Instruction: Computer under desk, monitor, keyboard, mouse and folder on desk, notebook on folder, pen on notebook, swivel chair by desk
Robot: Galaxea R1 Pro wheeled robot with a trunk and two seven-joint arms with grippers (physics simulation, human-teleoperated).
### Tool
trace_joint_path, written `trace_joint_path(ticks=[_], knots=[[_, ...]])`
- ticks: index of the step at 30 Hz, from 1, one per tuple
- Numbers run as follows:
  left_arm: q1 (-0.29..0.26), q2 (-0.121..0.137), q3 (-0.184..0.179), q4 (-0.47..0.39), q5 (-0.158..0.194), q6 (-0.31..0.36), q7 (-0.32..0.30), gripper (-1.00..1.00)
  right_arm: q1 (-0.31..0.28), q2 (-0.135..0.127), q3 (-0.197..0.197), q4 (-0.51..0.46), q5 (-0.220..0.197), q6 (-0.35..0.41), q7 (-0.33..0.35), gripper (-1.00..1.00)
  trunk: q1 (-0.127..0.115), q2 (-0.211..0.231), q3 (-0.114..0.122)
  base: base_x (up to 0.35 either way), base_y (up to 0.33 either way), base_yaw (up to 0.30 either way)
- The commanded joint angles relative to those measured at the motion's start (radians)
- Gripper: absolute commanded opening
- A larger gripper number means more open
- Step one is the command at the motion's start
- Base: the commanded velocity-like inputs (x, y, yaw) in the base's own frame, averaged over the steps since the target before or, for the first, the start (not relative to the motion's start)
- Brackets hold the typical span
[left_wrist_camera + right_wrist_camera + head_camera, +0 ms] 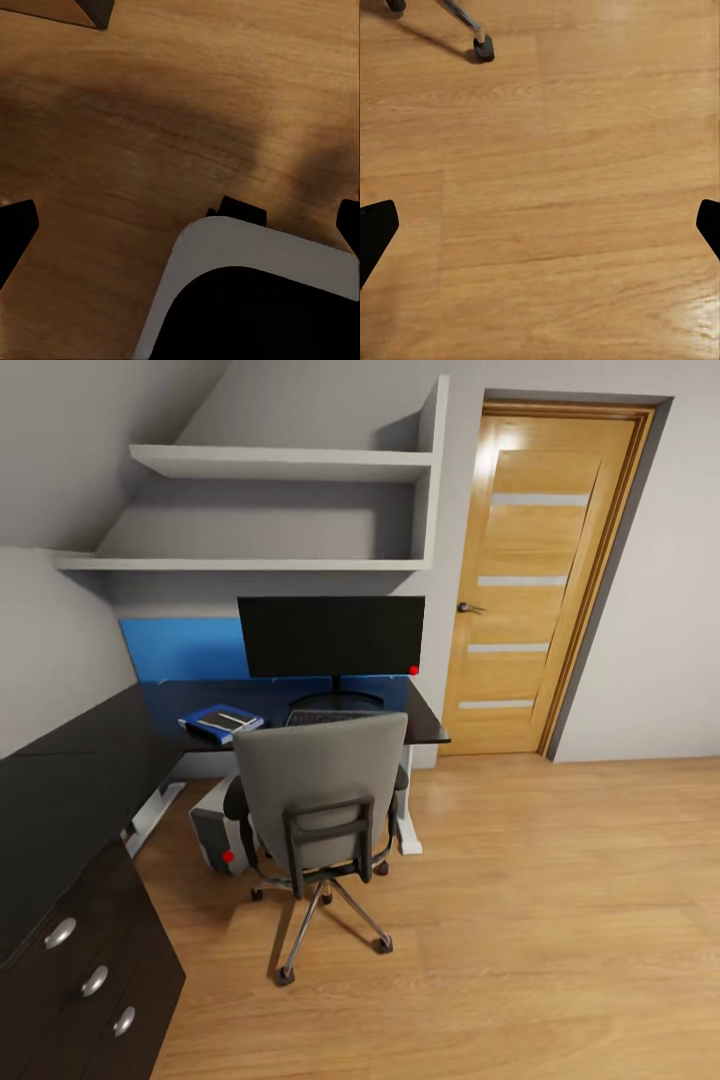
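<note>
The worktop (425,728) carries the monitor (330,636); the chair (322,800) sits against it, far ahead. The folder (221,721) lies far left. Both end effectors (180,225) (540,225) hang open over floor, neither clearly nearer.

No text, label, brand, number or sign can be read anywhere. The monitor (331,636) screen is blank black, the folder (221,722) on the desk (420,720) shows a plain blue cover, and the door (530,580) bears no lettering.
</note>
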Motion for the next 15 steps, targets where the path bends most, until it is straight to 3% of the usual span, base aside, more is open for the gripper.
trace_joint_path(ticks=[1,11,15], knots=[[0.0,0.0,-0.009,0.0,0.0,0.012,0.008,1.0,-0.001,0.001,0.008,0.002,-0.008,-0.003,0.0,1.0,-0.004,0.007,0.002,0.0,0.0,0.0],[0.0,0.003,-0.008,-0.002,-0.001,0.055,0.007,1.0,-0.001,0.001,0.008,0.002,-0.008,-0.003,0.0,1.0,-0.042,0.077,0.034,0.0,0.0,0.0],[0.0,0.004,-0.007,-0.002,-0.001,0.057,0.007,1.0,-0.001,0.001,0.008,0.002,-0.008,-0.003,0.0,1.0,-0.042,0.077,0.034,0.0,0.0,0.0]])
